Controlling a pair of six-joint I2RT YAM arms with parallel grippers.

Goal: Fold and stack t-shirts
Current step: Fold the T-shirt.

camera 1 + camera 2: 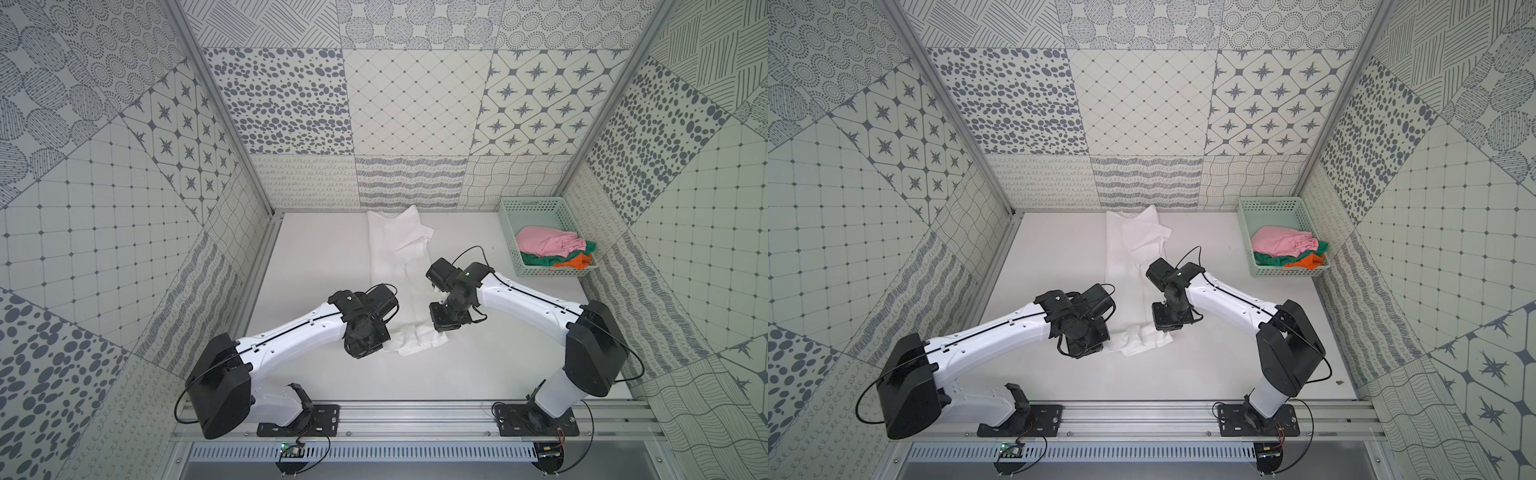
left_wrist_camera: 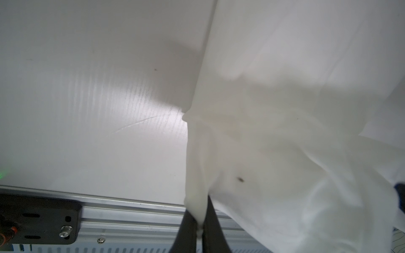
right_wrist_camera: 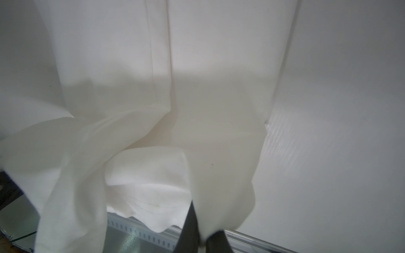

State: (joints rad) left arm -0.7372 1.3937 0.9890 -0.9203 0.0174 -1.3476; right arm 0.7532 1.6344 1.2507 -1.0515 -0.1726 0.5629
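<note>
The white t-shirt (image 1: pixel 399 249) (image 1: pixel 1133 249) lies as a long narrow strip on the white table (image 1: pixel 324 257), running from the back wall toward the front. Its near end is lifted off the table and bunched. My left gripper (image 1: pixel 368 345) (image 2: pixel 199 227) is shut on the near left corner of this cloth (image 2: pixel 274 142). My right gripper (image 1: pixel 442 326) (image 3: pixel 202 238) is shut on the near right corner (image 3: pixel 219 153). The pink t-shirt (image 1: pixel 544 243), the green one (image 1: pixel 536 259) and the orange one (image 1: pixel 575 262) lie crumpled in the basket.
A mint-green perforated basket (image 1: pixel 530 201) (image 1: pixel 1268 200) stands at the back right corner of the table. Patterned walls enclose the left, back and right sides. An aluminium rail (image 1: pixel 415 409) carrying both arm bases runs along the front edge.
</note>
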